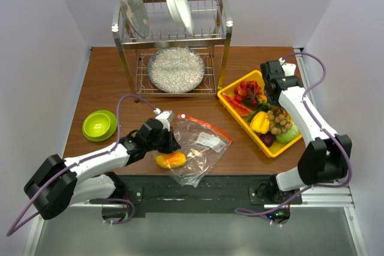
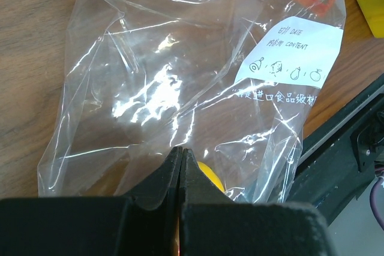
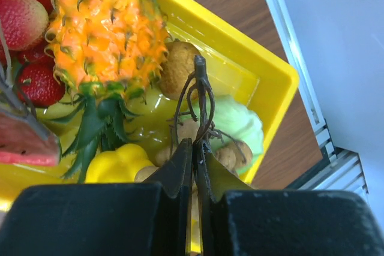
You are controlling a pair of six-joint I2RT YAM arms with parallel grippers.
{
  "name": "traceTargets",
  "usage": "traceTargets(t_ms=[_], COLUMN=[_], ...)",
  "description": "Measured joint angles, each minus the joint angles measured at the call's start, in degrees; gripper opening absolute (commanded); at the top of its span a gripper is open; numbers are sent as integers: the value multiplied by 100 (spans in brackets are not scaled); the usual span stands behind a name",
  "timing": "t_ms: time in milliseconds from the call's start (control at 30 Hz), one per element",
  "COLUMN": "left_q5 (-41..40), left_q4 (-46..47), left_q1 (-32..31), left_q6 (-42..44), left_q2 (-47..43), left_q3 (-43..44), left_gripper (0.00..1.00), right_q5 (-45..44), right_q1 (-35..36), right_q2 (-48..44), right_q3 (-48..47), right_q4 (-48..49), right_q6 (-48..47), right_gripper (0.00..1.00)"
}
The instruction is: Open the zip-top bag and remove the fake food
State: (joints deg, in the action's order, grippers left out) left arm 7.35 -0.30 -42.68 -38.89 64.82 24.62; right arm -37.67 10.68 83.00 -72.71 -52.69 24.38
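The clear zip-top bag [image 1: 201,148] lies flat near the table's front edge, with its orange-red zipper strip [image 1: 207,125] on the far side and its white label [image 2: 289,58] facing up. My left gripper [image 1: 170,142] is at the bag's left edge, and its jaws [image 2: 181,151] are shut on the plastic film. A yellow-orange mango [image 1: 171,160] lies at the bag's near corner, and a yellow sliver of it [image 2: 211,175] shows behind my finger. My right gripper [image 1: 269,101] is over the yellow tray [image 1: 231,91], shut [image 3: 195,143] on the stem of the brown ball cluster [image 3: 235,153].
The tray [image 3: 240,40] also holds a yellow bell pepper [image 1: 260,123], a pale green cabbage [image 1: 289,133], a pineapple [image 3: 108,28], red pieces [image 1: 246,93] and a watermelon slice [image 3: 24,142]. A dish rack [image 1: 174,34] stands at the back. A green bowl [image 1: 99,124] sits at the left.
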Motion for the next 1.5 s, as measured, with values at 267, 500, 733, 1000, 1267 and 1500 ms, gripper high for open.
traceTargets(t_ms=[267, 500, 733, 1000, 1267, 1500], left_q5=[0, 0, -2, -4, -13, -258], left_q4=[76, 105, 109, 129, 144, -164], left_q1=[0, 0, 0, 0, 0, 4], left_q6=[15, 13, 13, 11, 9, -98], left_q2=[-2, 0, 0, 44, 74, -90], left_q3=[0, 0, 0, 0, 2, 170], left_gripper=[0, 0, 0, 0, 4, 33], right_q5=[278, 334, 584, 1156, 1469, 2011], right_q1=[-72, -94, -109, -111, -111, 378], right_q2=[595, 695, 791, 966, 739, -105], right_q3=[-127, -140, -417, -507, -518, -632], right_q4=[304, 365, 389, 494, 496, 588], right_q6=[-175, -293, -396, -490, -494, -437], right_gripper=[32, 49, 56, 58, 61, 63])
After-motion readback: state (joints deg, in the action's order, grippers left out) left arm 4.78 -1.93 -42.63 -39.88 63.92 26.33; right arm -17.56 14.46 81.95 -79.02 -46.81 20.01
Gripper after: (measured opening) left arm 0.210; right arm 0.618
